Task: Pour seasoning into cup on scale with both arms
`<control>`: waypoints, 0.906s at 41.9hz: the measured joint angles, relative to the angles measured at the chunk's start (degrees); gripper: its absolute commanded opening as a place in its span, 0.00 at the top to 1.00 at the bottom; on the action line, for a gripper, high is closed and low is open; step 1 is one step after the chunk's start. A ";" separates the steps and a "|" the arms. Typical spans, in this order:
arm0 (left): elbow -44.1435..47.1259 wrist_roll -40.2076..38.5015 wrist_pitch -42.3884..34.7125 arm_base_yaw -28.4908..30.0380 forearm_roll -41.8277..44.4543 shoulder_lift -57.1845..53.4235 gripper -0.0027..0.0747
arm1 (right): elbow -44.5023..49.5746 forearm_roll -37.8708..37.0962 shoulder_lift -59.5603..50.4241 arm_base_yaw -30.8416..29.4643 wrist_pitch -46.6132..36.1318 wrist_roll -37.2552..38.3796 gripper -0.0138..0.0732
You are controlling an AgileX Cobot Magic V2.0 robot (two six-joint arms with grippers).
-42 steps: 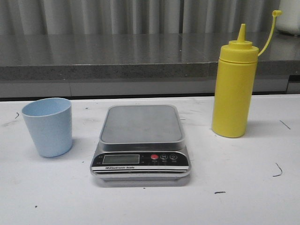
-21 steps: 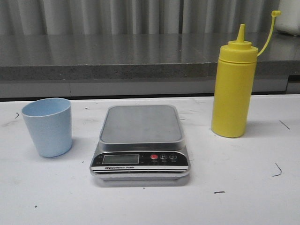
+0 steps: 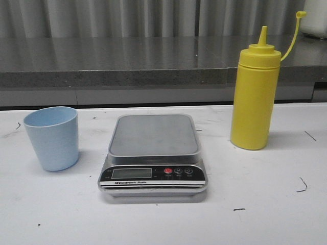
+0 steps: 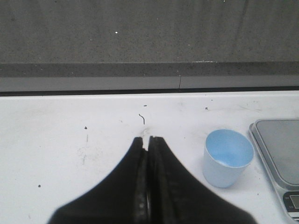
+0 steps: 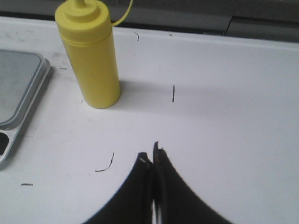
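The light blue cup (image 3: 51, 138) stands upright and empty on the white table, left of the scale (image 3: 153, 155). The scale's grey platform (image 3: 154, 135) carries nothing. The yellow seasoning bottle (image 3: 254, 92) stands upright to the scale's right, nozzle uncapped, cap strap arching off to the side. Neither arm shows in the front view. In the left wrist view my left gripper (image 4: 146, 139) is shut on nothing, with the cup (image 4: 226, 157) off to one side and well apart. In the right wrist view my right gripper (image 5: 151, 153) is shut and empty, a good distance short of the seasoning bottle (image 5: 93, 60).
A grey stone ledge (image 3: 112, 71) runs along the back of the table. A white object (image 3: 314, 20) sits on it at the far right. Small dark marks dot the white tabletop (image 3: 265, 204).
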 measured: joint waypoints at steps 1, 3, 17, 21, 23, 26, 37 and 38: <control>0.00 0.00 0.31 0.00 0.00 0.24 0.98 | 0.00 0.00 0.64 0.00 0.33 0.00 0.89; 0.00 0.00 0.69 0.00 0.00 0.54 0.94 | 0.00 0.00 1.68 0.00 0.80 0.00 0.81; 0.00 0.00 2.03 0.00 0.00 2.25 0.24 | 0.00 -0.13 4.77 0.00 1.38 -0.21 0.19; -0.12 0.00 2.03 0.00 0.00 3.24 0.27 | 0.00 -0.12 4.77 0.00 1.38 -0.21 0.20; -0.54 0.00 2.27 -0.27 0.00 4.32 0.28 | 0.00 -0.12 4.77 0.00 1.38 -0.24 0.20; -1.61 0.00 2.63 -1.41 0.00 6.67 0.28 | 0.00 -0.12 4.77 0.00 1.38 -0.24 0.20; -7.95 0.87 6.90 -6.51 0.00 19.77 0.28 | 0.00 -0.12 4.77 0.00 1.38 -0.34 0.20; -8.57 0.87 7.23 -6.87 0.00 21.00 0.28 | 0.00 -0.12 4.77 0.00 1.38 -0.34 0.20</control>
